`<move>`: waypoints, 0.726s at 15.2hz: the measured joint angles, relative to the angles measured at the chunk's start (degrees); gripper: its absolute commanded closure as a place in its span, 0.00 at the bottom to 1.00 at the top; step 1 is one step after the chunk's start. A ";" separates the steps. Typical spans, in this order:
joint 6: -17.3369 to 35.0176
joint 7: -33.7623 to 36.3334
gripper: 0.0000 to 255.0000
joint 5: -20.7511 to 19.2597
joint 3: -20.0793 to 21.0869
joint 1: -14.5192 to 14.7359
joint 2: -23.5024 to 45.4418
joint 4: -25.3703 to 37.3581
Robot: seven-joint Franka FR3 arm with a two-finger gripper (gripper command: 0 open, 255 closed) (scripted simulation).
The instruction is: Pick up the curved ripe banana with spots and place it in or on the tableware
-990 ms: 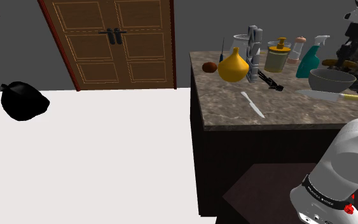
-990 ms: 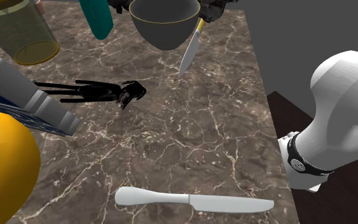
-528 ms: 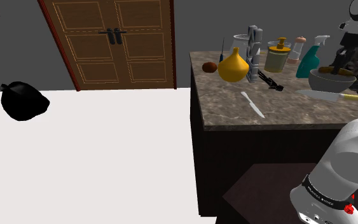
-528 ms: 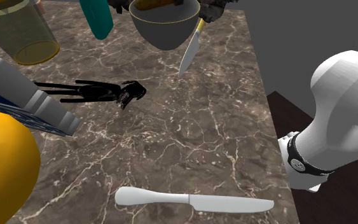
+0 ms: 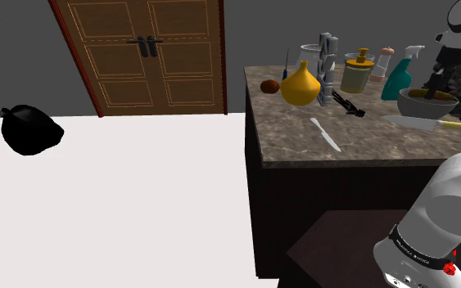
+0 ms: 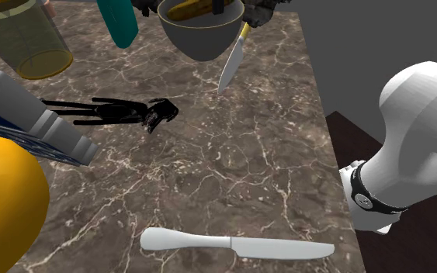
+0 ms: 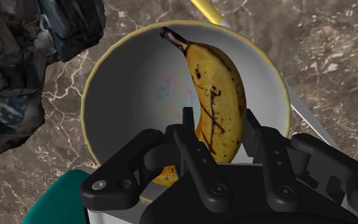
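Banana (image 7: pixel 219 95) has sunk lower, now down inside the grey bowl (image 7: pixel 130 95).
End effector (image 7: pixel 220 116) is clamped across its middle; its long axis runs straight away from the fingers, dark stem at the far rim.

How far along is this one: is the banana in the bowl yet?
Pickup and carry look done: the spotted banana is down inside the bowl. In hand: the end effector clasps it on both sides. Left: open and withdraw.
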 measured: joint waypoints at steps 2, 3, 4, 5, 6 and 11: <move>0.00 0.01 0.00 -0.01 0.03 -0.02 -0.03 -0.03; -0.01 0.00 0.00 -0.01 -0.02 -0.03 -0.02 -0.09; -0.02 -0.01 0.00 -0.01 -0.04 -0.03 -0.01 -0.12; -0.02 -0.01 0.00 -0.01 -0.05 -0.03 -0.01 -0.14; -0.03 -0.01 0.00 -0.01 -0.05 -0.04 -0.01 -0.15; -4.10 -0.60 0.00 1.11 1.45 0.27 0.57 4.27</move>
